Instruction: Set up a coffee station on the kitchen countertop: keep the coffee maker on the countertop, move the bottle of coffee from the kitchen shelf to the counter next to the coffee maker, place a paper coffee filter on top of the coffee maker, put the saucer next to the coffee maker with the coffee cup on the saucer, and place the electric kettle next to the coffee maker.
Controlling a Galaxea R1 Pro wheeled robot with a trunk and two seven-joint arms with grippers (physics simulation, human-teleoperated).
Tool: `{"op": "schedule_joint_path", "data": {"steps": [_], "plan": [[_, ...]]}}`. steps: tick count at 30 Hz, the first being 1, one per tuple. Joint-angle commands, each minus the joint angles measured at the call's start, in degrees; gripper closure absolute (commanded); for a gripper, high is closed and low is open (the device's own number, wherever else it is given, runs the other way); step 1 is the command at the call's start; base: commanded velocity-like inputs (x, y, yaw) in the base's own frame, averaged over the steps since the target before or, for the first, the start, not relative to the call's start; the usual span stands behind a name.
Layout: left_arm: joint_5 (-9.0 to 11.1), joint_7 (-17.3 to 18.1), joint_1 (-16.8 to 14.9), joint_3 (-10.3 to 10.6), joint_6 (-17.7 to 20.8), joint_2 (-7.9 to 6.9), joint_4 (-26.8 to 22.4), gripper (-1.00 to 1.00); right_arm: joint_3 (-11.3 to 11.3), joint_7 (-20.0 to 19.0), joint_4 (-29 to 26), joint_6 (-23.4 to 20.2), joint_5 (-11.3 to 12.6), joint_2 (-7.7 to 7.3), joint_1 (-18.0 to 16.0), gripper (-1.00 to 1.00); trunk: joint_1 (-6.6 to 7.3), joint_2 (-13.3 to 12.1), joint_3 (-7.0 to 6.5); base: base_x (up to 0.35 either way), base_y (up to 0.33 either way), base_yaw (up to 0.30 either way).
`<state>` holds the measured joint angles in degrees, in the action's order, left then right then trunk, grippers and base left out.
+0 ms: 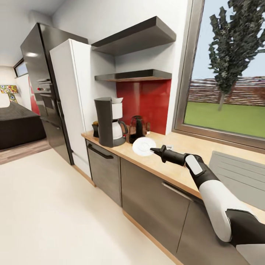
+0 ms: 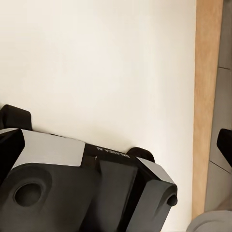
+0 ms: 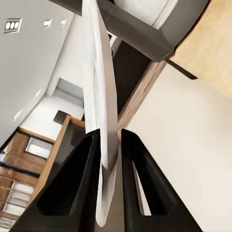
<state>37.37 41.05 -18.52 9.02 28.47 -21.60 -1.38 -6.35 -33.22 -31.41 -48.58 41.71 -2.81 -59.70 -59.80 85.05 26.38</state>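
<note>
My right gripper [image 1: 154,149] is shut on the rim of the white saucer [image 1: 143,146], holding it tilted just above the kitchen countertop [image 1: 176,165], in front of the electric kettle [image 1: 137,129]. The right wrist view has the saucer [image 3: 101,96] edge-on between my fingers [image 3: 77,183]. The dark grey coffee maker [image 1: 109,123] stands left of the kettle with the paper coffee filter [image 1: 117,100] on top. The bottle of coffee [image 1: 95,129] sits at its far left side. The black kitchen shelf [image 1: 132,76] hangs above. The coffee cup is out of view. My left gripper's body [image 2: 72,188] hangs over the floor.
A white fridge [image 1: 70,106] and a black oven column [image 1: 42,92] stand left of the counter. Behind the kettle is a red backsplash [image 1: 147,99], with a large window [image 1: 228,73] to the right. Grey cabinet fronts [image 1: 151,198] run below, and cream floor [image 1: 55,213] lies open.
</note>
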Motion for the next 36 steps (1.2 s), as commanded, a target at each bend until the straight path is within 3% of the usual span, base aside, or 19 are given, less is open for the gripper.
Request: {"op": "schedule_joint_path", "data": {"steps": [1,13,22,24,29,36], "plan": [[0.6,0.1,0.0,0.5,0.4,-0.02,0.0,-1.00,-0.3,-0.3,0.0,-0.4,0.0,0.03,-0.1,1.00,-0.02,0.0,0.07,0.213,0.283,0.000],[0.6,0.1,0.0,0.5,0.4,-0.02,-0.1,-1.00,-0.4,-0.1,0.2,-0.3,-0.1,-0.06,-0.1,1.00,-0.02,0.0,0.07,0.205,0.266,0.000],[0.6,0.1,0.0,0.6,-1.1,0.05,-0.1,-1.00,-0.5,0.1,0.3,-0.4,-0.1,-0.33,0.0,1.00,-0.02,0.0,0.07,0.023,0.028,0.000],[0.6,0.1,0.0,0.6,-1.6,0.59,-0.1,-1.00,-0.5,0.5,0.6,-0.3,-0.1,-0.51,1.8,1.00,-0.02,0.0,0.07,0.022,0.000,0.000],[0.6,0.1,0.0,0.6,-1.7,0.91,-0.1,-1.00,-0.6,6.6,0.6,-0.3,0.0,-0.43,2.4,1.00,-0.02,0.0,0.07,0.234,0.000,0.000],[0.6,0.0,0.0,0.6,-1.8,1.42,-0.1,-1.00,-0.7,9.9,0.6,-0.3,0.1,-0.09,2.5,1.00,-0.02,0.0,0.07,0.096,0.001,0.000]]}}
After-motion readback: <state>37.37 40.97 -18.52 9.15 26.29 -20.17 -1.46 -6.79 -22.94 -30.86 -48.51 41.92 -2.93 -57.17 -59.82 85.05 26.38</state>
